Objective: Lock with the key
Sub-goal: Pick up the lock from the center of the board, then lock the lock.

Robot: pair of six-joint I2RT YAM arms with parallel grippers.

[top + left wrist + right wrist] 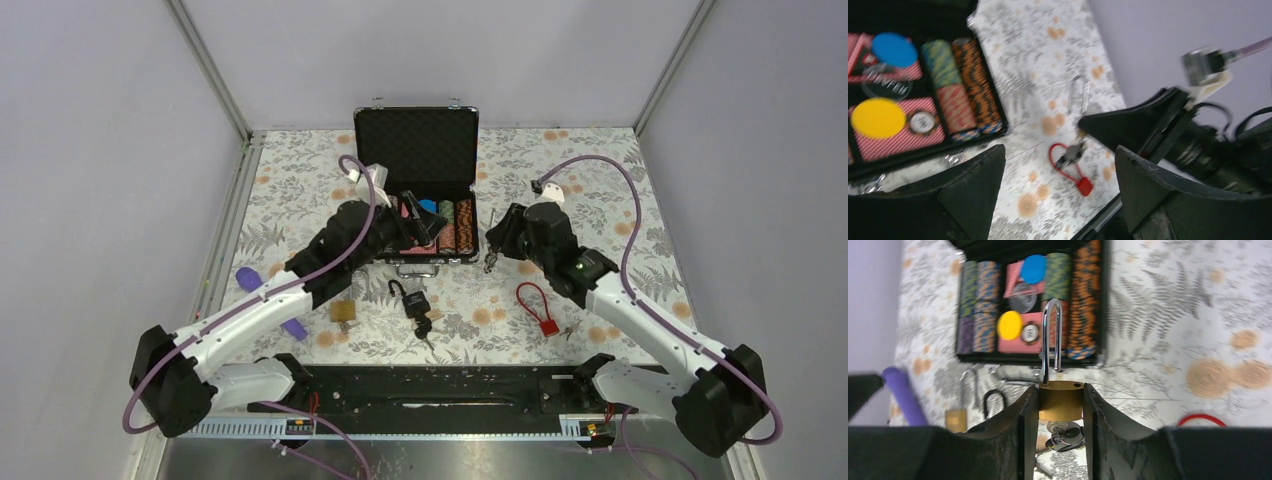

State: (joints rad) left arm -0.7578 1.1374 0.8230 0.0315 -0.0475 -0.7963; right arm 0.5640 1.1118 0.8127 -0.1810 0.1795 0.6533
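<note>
The right pincer (1060, 392) is clenching a brass padlock (1060, 401) by its body, just off the front right corner of the open black case (415, 150). Its shackle (1046, 340) is standing open, one leg lifted clear of the body. A bunch of keys (1063, 434) is hanging under the padlock, half hidden between the fingers, so whether one is sitting in the keyhole is impossible to tell. From above, this padlock is showing only as a small blur. The left pincer (1059, 155) is hovering released over the case's poker chips (1083, 305), jaws wide apart with nothing between them. A black padlock (412, 298), a smaller brass padlock (343, 311), a red cable lock (538, 308) and a purple object (900, 392), cut off by the arm, are lying on the floral surface (600, 180).
</note>
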